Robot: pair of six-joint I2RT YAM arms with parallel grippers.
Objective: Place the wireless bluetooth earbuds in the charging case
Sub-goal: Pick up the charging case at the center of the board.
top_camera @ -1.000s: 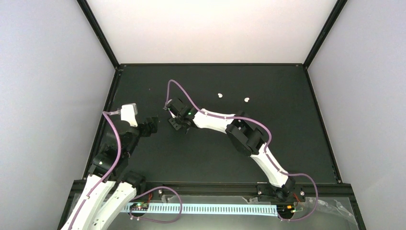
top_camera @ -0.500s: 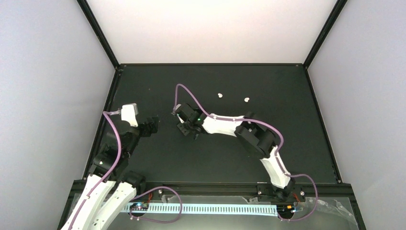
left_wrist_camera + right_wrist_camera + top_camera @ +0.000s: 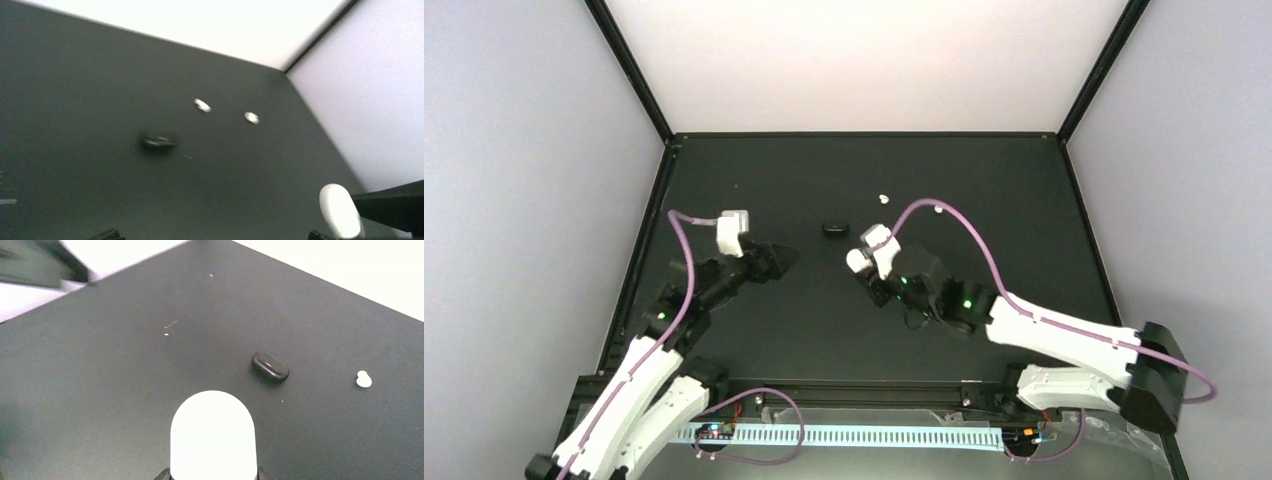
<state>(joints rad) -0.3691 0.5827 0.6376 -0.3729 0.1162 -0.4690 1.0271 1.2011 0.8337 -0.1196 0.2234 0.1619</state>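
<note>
The right gripper [image 3: 861, 262] is clenched on the white case [image 3: 213, 432]; the case's long axis runs straight out from the gripper, rounded end leading, aimed toward the far left of the desk [image 3: 1044, 240]; the right wrist view cuts off its lower end, and its surface is washed out to plain white, so no lid or seam can be made out. In the left wrist view it shows as an upright oval at the lower right, against the dark gripper.

The left gripper [image 3: 776, 260] is released, its fingers spread wide with nothing between them; only their tips show at the bottom edge of its own view; it points toward the right gripper, the two well apart.

The left bud [image 3: 883, 198] and right bud [image 3: 938, 208] lie on the far part of the desk, near each other and apart from the case; the right arm's purple cable [image 3: 969, 232] arcs just beside the right bud in the top view; the right wrist view shows only one bud, two-lobed; which way either faces is too small to tell.

A black capsule [image 3: 834, 228] lies on the desk, nearer than the left bud and beyond the grippers, its long axis across the desk; it is blurred in the left wrist view; whether it is a case I cannot tell.
</note>
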